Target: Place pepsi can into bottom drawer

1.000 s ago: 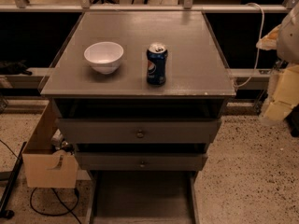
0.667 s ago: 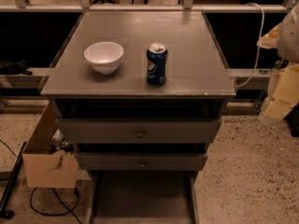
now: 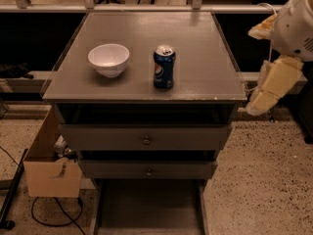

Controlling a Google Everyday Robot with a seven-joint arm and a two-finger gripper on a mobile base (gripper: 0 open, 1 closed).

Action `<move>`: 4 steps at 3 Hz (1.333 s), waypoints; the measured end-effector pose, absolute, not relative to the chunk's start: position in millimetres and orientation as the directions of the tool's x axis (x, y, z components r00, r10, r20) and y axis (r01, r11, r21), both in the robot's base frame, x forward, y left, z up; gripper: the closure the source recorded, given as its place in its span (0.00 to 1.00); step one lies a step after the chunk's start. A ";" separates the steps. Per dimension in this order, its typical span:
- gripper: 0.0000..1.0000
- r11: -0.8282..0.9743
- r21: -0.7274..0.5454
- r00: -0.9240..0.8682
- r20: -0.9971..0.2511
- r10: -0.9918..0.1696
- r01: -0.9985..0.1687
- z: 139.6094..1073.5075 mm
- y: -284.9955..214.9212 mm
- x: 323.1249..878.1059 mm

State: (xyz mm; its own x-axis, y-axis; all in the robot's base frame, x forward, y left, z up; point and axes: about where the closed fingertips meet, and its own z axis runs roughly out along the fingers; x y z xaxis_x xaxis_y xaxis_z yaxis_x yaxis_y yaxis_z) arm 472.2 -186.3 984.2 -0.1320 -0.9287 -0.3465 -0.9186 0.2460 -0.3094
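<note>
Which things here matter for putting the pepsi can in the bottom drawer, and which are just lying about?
Job:
pepsi can, standing on the cabinet top
bottom drawer, pulled out
gripper, off to the right of the top

Lying about:
bowl
cardboard box

Pepsi can (image 3: 164, 67): dark blue, silver top, logo forward; stands upright on the cabinet top (image 3: 200, 43) near its front edge. Bottom drawer (image 3: 146, 210): dark grey, shallow, pulled open. My gripper (image 3: 259, 101) hangs beyond the cabinet's right edge.
</note>
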 end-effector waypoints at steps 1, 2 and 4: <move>0.00 0.219 -0.332 -0.049 -0.451 -0.891 -0.917 991.1 -161.1 514.9; 0.00 0.234 -0.301 -0.011 -0.593 -0.805 -0.924 993.6 -141.5 562.3; 0.00 0.270 -0.184 -0.049 -0.737 -0.674 -0.945 967.1 -97.0 626.2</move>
State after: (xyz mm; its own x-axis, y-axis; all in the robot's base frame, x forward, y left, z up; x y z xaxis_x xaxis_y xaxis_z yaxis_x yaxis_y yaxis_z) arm 626.2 -97.0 967.1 -0.0492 -0.6741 -0.7370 -0.9450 0.2703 -0.1841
